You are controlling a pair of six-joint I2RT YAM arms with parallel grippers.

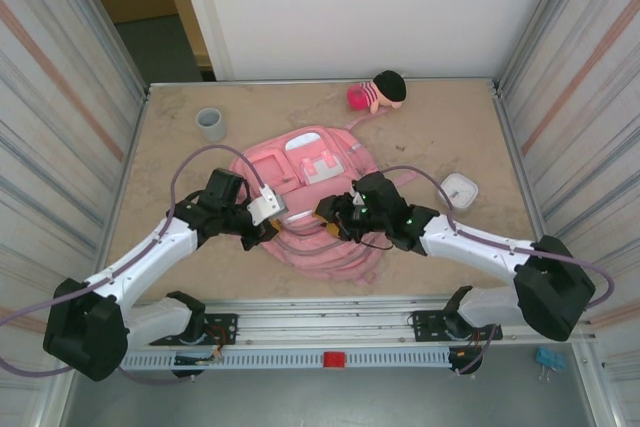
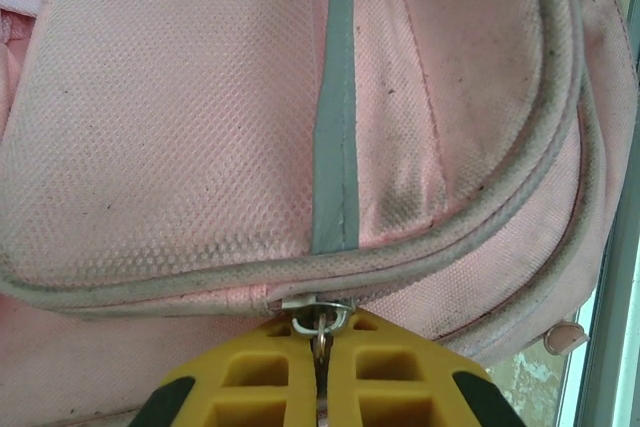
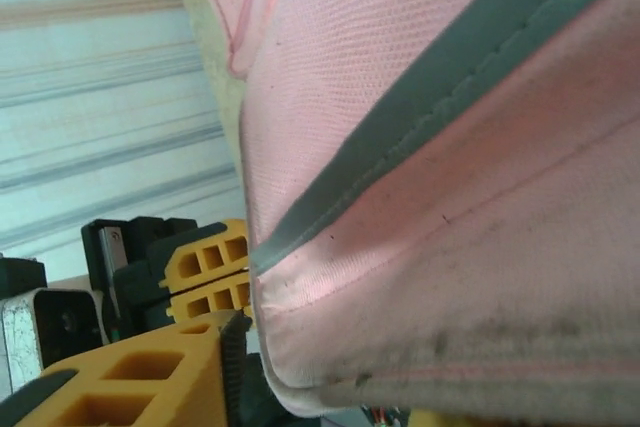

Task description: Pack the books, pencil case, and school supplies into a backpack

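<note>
Top external view, so here's the layout: the pink backpack [image 1: 305,197] is lying flat about mid-table, front pockets facing up, and both arms reach in to it from either side. The white rounded-square box [image 1: 459,190] sits on the table just off the bag's right side, not touching it. Further back there's a grey cup [image 1: 210,123] near the left wall and a pink doll [image 1: 380,92] with black hair against the back edge, both close to the bag. From the left wrist cam, the left gripper [image 2: 320,337] has its yellow fingers pinched fully together on the little metal zipper pull [image 2: 318,315], right where the grey-piped zipper seam curves along the pocket, with a grey strip [image 2: 335,97] running up the fabric above it. The right gripper [image 1: 330,212] is over the middle of the bag, opposite the left one. In its own wrist cam one yellow finger [image 3: 140,372] sits low at the left and a fold of pink fabric hangs right beside it, but that claw isn't clamping the fabric.
</note>
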